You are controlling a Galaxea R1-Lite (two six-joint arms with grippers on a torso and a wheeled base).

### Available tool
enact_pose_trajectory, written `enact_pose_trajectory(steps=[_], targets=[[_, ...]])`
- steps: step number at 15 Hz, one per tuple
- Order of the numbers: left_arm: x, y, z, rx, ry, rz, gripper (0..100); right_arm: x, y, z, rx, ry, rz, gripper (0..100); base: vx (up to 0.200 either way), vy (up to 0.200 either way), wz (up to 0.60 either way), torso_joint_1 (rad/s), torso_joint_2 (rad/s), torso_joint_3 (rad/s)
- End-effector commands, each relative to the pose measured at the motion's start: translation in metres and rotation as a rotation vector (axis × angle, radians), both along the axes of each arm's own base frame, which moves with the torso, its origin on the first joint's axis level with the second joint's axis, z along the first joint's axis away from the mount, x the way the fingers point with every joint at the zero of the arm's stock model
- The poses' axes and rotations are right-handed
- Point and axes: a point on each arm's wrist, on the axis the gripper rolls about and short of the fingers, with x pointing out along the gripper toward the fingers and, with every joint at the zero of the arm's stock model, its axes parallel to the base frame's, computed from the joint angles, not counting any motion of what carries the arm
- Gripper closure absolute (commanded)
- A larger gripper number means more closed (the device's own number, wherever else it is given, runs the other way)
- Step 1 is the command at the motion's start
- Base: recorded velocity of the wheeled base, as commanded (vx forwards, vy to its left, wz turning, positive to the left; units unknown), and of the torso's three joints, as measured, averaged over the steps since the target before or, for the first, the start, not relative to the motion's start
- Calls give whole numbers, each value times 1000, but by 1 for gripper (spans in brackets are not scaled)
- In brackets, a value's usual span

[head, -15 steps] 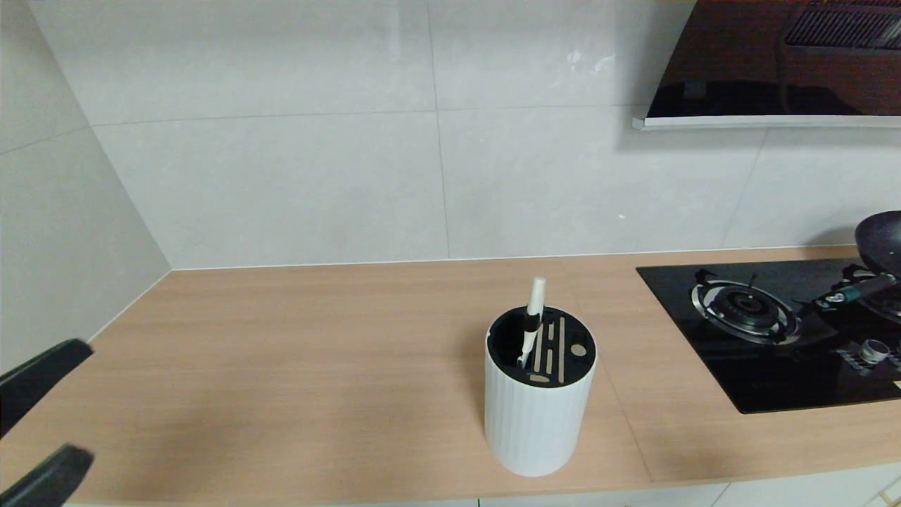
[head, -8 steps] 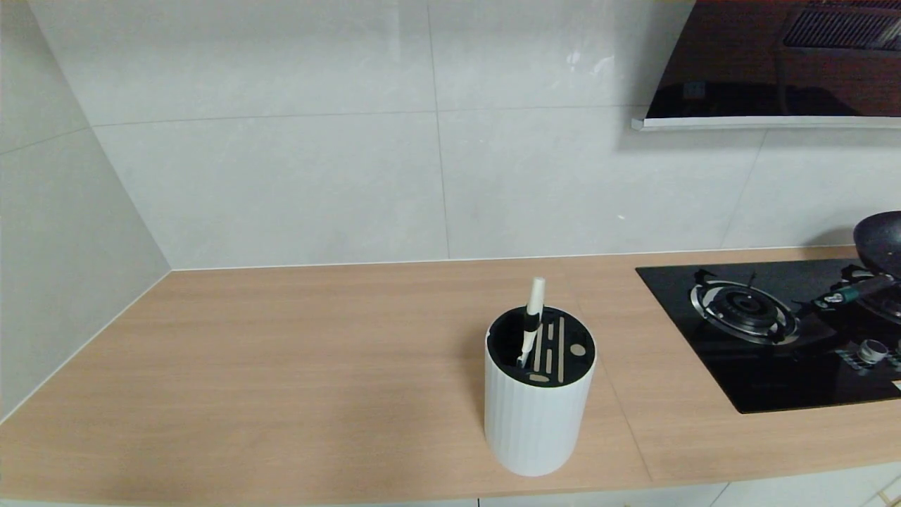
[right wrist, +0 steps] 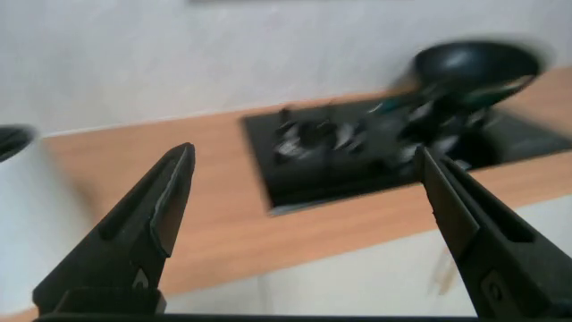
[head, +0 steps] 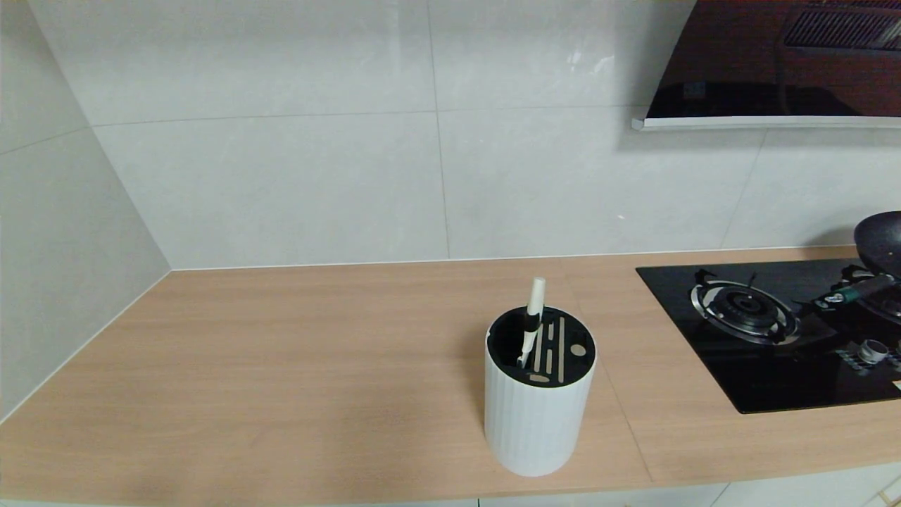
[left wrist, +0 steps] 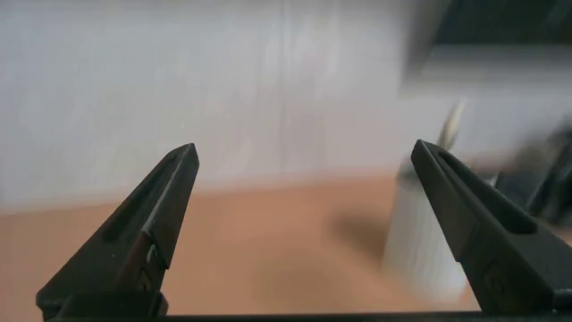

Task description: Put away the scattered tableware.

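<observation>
One utensil (head: 531,322), one holder (head: 536,422). Utensil lodged in the holder's open pocket, on the side away from the stove (head: 767,352), just beside the narrow slots in the black top. Long axis near vertical, only slightly tilted; white handle end pointing up, a black band lower down, working end sunk inside and hidden.

Holder a white ribbed cylinder, upright on the desk (head: 281,352), close to its front edge.

One black stove to the right of the holder, well apart from it, set into the same desk. Two burners there, the one farther from the holder under one dark pan (head: 880,243). One hood (head: 774,63) on the tiled wall, above the stove and well above the holder.

Two grippers. Left gripper (left wrist: 304,152): jaws spread wide, nothing between them, the holder blurred farther off. Right gripper (right wrist: 306,150): jaws likewise released and wide apart, gripping nothing, with the holder's white side at the edge and the stove and pan beyond.
</observation>
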Motion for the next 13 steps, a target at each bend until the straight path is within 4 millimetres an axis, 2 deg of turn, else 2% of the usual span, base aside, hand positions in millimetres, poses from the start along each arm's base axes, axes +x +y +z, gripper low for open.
enact_pose_trajectory(steps=[1,4,7,13], targets=[[0,2,-10,44,100,77,0,1,0,-9,2,80,13,0,0,0,0,0,0,0],[1,2,-13,48,119,108,0,2,2,-12,25,106,95,0,0,0,0,0,0,0],[1,3,-14,50,128,120,0,2,4,-16,-24,151,167,0,0,0,0,0,0,0],[1,3,-14,43,127,120,0,2,4,-15,-28,147,177,0,0,0,0,0,0,0]])
